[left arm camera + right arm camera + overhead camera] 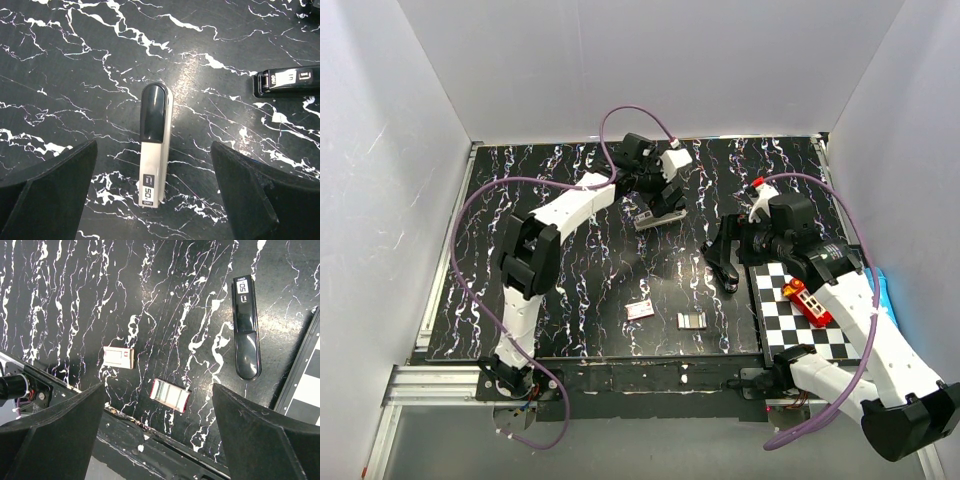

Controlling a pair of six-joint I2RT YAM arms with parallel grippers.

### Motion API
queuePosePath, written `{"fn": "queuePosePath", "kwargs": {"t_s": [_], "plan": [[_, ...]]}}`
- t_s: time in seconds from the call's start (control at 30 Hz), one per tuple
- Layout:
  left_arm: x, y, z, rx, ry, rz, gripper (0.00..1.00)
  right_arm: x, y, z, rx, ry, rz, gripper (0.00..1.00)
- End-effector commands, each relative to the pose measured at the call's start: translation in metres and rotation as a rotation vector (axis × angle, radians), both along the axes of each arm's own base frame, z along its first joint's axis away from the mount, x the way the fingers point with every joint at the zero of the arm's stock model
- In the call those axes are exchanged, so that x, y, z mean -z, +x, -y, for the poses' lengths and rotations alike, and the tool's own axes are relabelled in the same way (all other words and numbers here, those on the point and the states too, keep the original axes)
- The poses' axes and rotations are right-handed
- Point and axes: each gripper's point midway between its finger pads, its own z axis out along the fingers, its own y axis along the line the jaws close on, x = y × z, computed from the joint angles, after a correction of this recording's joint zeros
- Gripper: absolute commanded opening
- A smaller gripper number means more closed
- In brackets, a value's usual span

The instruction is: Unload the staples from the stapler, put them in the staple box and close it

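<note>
**Left arm.** My left gripper [153, 150], seen from its wrist camera, has its jaws spread wide and pinches nothing. One dark finger [50, 195] stands to each side of the stapler [155, 130], clear of its flanks, with bare bench showing in both gaps. The stapler lies flat with its light silver-grey top arm upward. It has a dark inlay at the end away from the camera and a small printed label at the near end. In the top view it sits in the far half of the bench [570, 300], about midway between the left and right edges, under my left wrist. Toward the upper right of the left wrist view lies a slim black tool [287, 82], apart from the stapler.

**Right arm.** My right gripper [157, 390] likewise has its jaws spread and holds nothing; it hangs above the right half of the bench. Between the fingers in its wrist view lies a red-edged packet [170, 395]. A pale packet [118, 357] lies near it, and the two do not touch. Both rest a little inside the near edge of the bench, around its middle. The black tool lies further out, just beside the left edge of a checkered board [775, 315], which covers the near right corner of the bench. A red block [807, 302] rests on that board.
</note>
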Motion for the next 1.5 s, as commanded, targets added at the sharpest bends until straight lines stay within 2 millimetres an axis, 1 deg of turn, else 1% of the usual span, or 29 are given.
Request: {"fn": "queuePosePath", "kwargs": {"t_s": [0.0, 0.3, 0.43, 0.9, 1.13, 1.33, 1.47], "plan": [[-0.016, 0.008, 0.011, 0.042, -0.019, 0.046, 0.98, -0.007, -0.002, -0.009, -0.041, 0.037, 0.026, 0.95], [0.008, 0.022, 0.020, 0.043, -0.010, 0.025, 0.98, -0.007, -0.001, -0.020, -0.084, 0.055, 0.016, 0.95], [0.021, 0.027, 0.023, 0.036, -0.002, 0.010, 0.98, -0.003, -0.001, -0.021, -0.091, 0.050, 0.008, 0.95], [0.050, 0.034, 0.029, 0.030, 0.029, -0.012, 0.98, 0.003, 0.000, -0.024, -0.097, 0.041, -0.014, 0.94], [0.055, 0.036, 0.032, 0.028, 0.032, -0.015, 0.97, 0.006, -0.001, -0.024, -0.102, 0.040, -0.023, 0.94], [0.063, 0.036, 0.032, 0.026, 0.040, -0.027, 0.94, 0.007, -0.002, -0.024, -0.104, 0.043, -0.023, 0.94], [0.065, 0.037, 0.032, 0.028, 0.043, -0.027, 0.92, 0.005, -0.002, -0.025, -0.106, 0.045, -0.017, 0.94]]}}
